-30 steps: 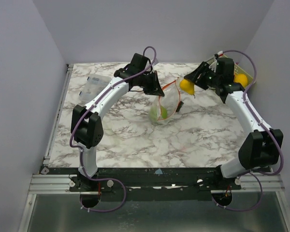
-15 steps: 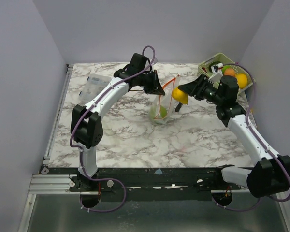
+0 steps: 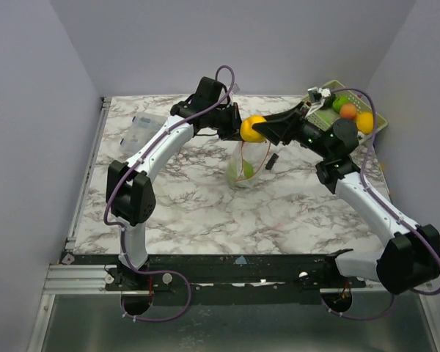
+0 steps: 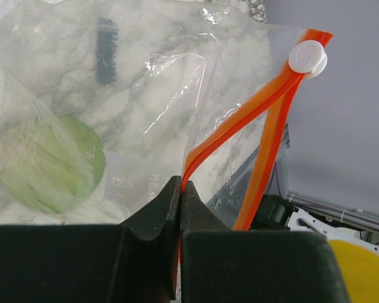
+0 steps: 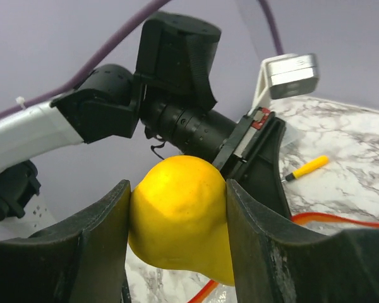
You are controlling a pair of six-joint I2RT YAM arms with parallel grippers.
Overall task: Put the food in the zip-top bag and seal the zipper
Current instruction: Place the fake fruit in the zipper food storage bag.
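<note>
The clear zip-top bag [image 3: 247,163] stands mid-table with a green fruit [image 3: 243,171] inside. My left gripper [image 3: 233,126] is shut on one side of the orange-red zipper [image 4: 240,123] and holds the mouth up and open; the white slider [image 4: 307,57] sits at the far end. The green fruit also shows through the plastic in the left wrist view [image 4: 47,164]. My right gripper [image 3: 260,130] is shut on a yellow fruit [image 5: 180,218] and holds it above the bag mouth, close beside the left gripper.
A pale green basket [image 3: 324,112] at the back right holds orange [image 3: 347,109], green and yellow fruits. A clear plastic box [image 3: 145,128] lies at the back left. A short yellow-orange stick [image 5: 306,169] lies on the marble table behind the bag.
My right arm has carried the yellow fruit leftward from near the basket to over the bag mouth. The left gripper has kept its hold on the zipper.
</note>
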